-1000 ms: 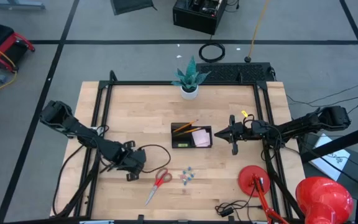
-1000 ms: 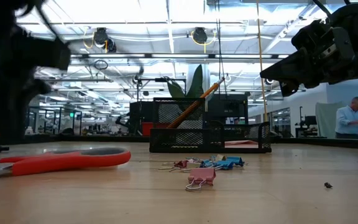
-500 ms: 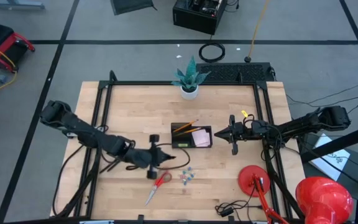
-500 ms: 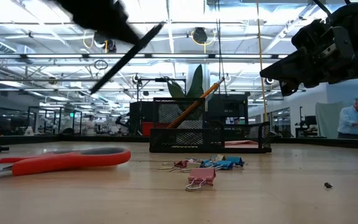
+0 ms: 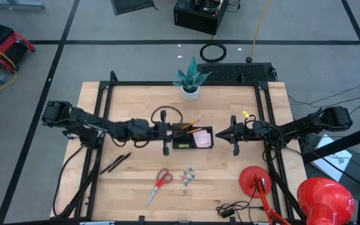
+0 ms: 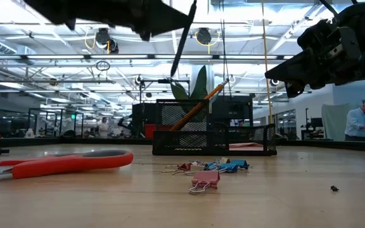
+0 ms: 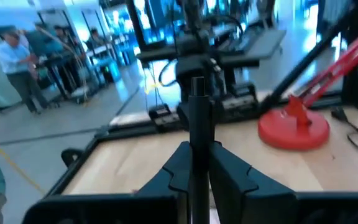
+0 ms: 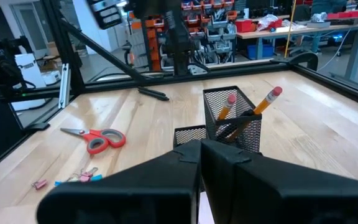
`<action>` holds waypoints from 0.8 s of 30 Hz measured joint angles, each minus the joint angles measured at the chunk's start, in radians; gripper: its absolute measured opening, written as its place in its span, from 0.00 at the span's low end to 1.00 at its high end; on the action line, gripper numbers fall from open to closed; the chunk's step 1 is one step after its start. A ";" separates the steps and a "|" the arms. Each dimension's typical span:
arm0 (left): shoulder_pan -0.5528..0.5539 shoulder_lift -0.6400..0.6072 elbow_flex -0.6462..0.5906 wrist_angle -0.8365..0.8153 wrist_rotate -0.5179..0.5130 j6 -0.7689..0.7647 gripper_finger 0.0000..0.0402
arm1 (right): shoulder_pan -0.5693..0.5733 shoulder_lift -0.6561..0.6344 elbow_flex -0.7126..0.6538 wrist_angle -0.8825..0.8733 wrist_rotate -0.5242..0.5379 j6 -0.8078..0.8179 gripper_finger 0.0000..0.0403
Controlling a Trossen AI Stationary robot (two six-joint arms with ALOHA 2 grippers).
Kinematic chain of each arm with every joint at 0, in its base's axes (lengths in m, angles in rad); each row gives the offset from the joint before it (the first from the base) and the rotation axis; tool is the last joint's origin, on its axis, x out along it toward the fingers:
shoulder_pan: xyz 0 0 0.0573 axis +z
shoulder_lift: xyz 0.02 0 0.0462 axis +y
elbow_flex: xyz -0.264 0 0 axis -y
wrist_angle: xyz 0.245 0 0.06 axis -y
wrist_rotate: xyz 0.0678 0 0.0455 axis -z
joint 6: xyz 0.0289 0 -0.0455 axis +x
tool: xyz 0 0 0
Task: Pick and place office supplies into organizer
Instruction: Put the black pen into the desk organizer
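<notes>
The black mesh organizer [image 5: 192,137] [image 6: 211,130] sits mid-table and holds orange pencils [image 8: 266,101] and a pink sticky pad [image 5: 201,138]. My left gripper [image 5: 171,132] [image 7: 196,149] hovers at the organizer's left end, shut on a black pen [image 6: 181,41]. My right gripper [image 5: 220,133] [image 8: 201,152] waits shut, just right of the organizer. Two more black pens [image 5: 116,162] lie flat toward the near left. Red-handled scissors [image 5: 159,185] [image 6: 62,163] and pale clips [image 5: 188,177] [image 6: 211,170] lie near the front edge. A tiny yellow tag hangs on my right arm's cable. My left gripper pinches the black pen's shaft [image 7: 196,118] between its two fingers [image 7: 178,163]. The pen is lifted clear of the table. It is steeply tilted, with its lower end [image 6: 172,73] above the organizer's left side.
A white plant pot [image 5: 190,91] stands behind the organizer near the far edge. A red lamp base [image 5: 253,180] and a cable [image 5: 230,209] occupy the near right corner. Black frame rails [image 5: 99,125] run along both sides. People stand in the room beyond the table.
My left gripper rose from the pens at the near left with one black pen and travelled right and toward the far edge, to the organizer's left end. The pen turned from a shallow slant to nearly upright. Two pens stayed on the table.
</notes>
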 joint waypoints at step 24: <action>0.158 0.277 -0.047 0.270 0.048 -0.176 0.10 | 0.000 0.000 0.000 -0.001 0.000 -0.004 0.01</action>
